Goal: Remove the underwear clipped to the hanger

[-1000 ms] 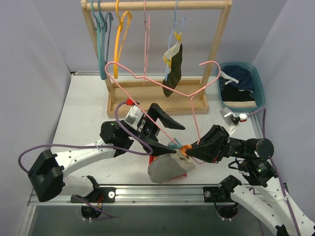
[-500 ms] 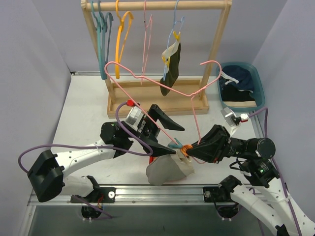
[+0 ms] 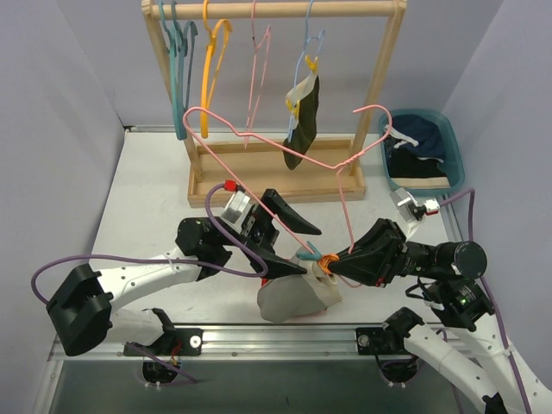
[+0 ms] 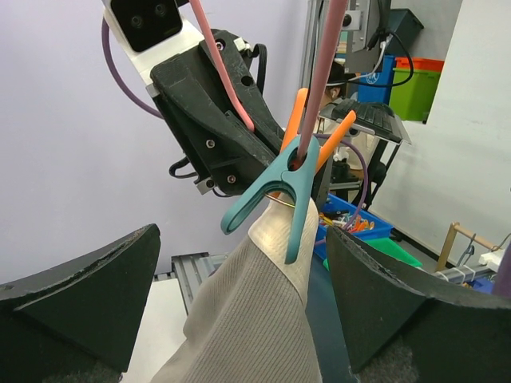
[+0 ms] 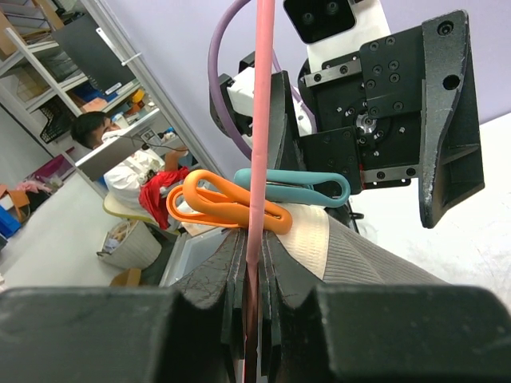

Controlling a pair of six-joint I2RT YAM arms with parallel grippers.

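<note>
The right gripper has its jaws clamped narrow on the thin wire of a pink wire hanger, holding it up over the white worktop. A grey-beige cloth brief hangs from that wire just beside the grip. It is pinned by a teal plastic clip and an orange plastic clip, set close together on the wire. The left gripper has its jaws spread wide, one on each side of the clips and the top of the cloth. In the left wrist view they touch neither.

A dark olive-black brief is clipped to a light blue hanger on the wooden rack. What looks like a navy brief lies in the teal basket.

The main risk is judged to be the hold on the wire. It is slim and smooth, so a pull on the cloth while the clips bite could twist or slide the hanger in the right jaws. If the left jaws close on a clip's tail rather than the fabric, the clip may spring off or the cloth may stay pinned by the second clip. The hanger's far loops also sit near the rack and the dark brief, so a swing could snag them.
</note>
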